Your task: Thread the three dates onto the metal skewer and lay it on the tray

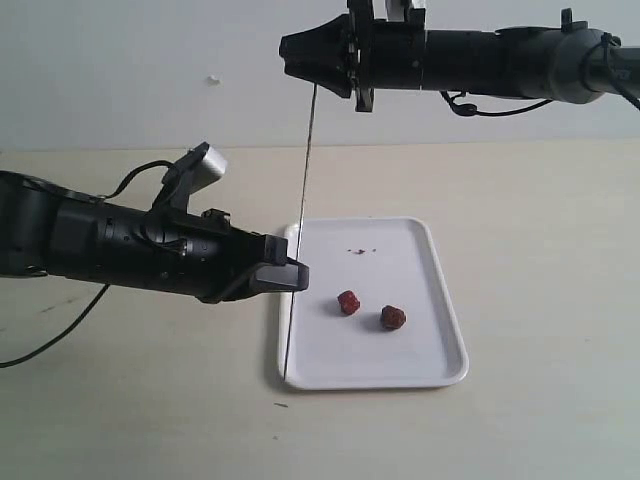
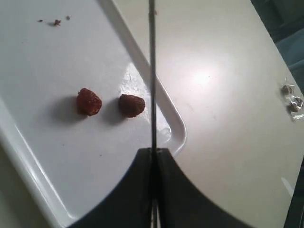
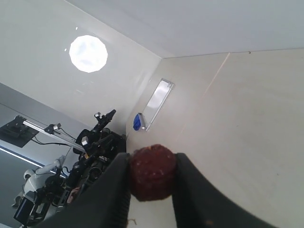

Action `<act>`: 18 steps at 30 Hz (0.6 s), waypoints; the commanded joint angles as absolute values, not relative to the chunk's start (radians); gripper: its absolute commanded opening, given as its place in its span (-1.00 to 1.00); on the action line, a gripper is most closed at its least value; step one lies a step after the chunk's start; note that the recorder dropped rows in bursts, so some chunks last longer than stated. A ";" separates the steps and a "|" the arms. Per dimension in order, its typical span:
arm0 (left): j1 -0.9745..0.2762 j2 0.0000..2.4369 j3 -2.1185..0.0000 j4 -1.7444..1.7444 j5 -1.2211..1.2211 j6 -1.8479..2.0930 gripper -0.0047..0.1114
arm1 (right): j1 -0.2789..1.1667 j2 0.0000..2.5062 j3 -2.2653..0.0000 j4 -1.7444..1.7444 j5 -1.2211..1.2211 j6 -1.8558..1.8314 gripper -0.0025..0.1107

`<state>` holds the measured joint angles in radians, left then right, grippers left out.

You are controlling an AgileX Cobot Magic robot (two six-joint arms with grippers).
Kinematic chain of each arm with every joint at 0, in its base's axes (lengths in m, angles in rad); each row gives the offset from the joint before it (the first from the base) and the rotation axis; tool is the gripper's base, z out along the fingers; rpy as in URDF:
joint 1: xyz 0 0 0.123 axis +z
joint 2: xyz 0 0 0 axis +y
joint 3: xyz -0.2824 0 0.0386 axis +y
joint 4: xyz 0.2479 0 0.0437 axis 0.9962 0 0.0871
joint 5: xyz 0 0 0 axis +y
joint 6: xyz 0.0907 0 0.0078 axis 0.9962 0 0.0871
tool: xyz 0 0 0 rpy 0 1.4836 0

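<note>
Two dates (image 1: 348,302) (image 1: 393,317) lie on the white tray (image 1: 430,370); the left wrist view shows them as date (image 2: 89,101) and date (image 2: 131,105) on the tray (image 2: 28,156). My left gripper (image 1: 296,275) is shut on the metal skewer (image 1: 305,170), which stands nearly upright over the tray's left rim; up close the skewer (image 2: 152,71) runs out from between the closed fingers (image 2: 137,190). My right gripper (image 1: 290,48) is high up at the skewer's top end, shut on the third date (image 3: 153,172), which is hidden in the exterior view.
Small dark crumbs (image 1: 361,251) lie on the far part of the tray. The pale tabletop (image 1: 540,230) surrounds the tray, and a light wall stands behind. A crumpled clear wrapper (image 2: 291,96) lies on the table away from the tray.
</note>
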<state>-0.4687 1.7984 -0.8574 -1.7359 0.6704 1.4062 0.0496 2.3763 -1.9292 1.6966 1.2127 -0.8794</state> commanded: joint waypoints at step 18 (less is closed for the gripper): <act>-0.453 1.797 -0.864 -1.744 0.720 1.443 -0.92 | 0.041 2.363 -1.925 1.690 1.221 -0.892 -0.43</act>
<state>-0.4687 1.7984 -0.8574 -1.7359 0.7197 1.4327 0.0496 2.3763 -1.9292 1.6922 1.2127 -0.8794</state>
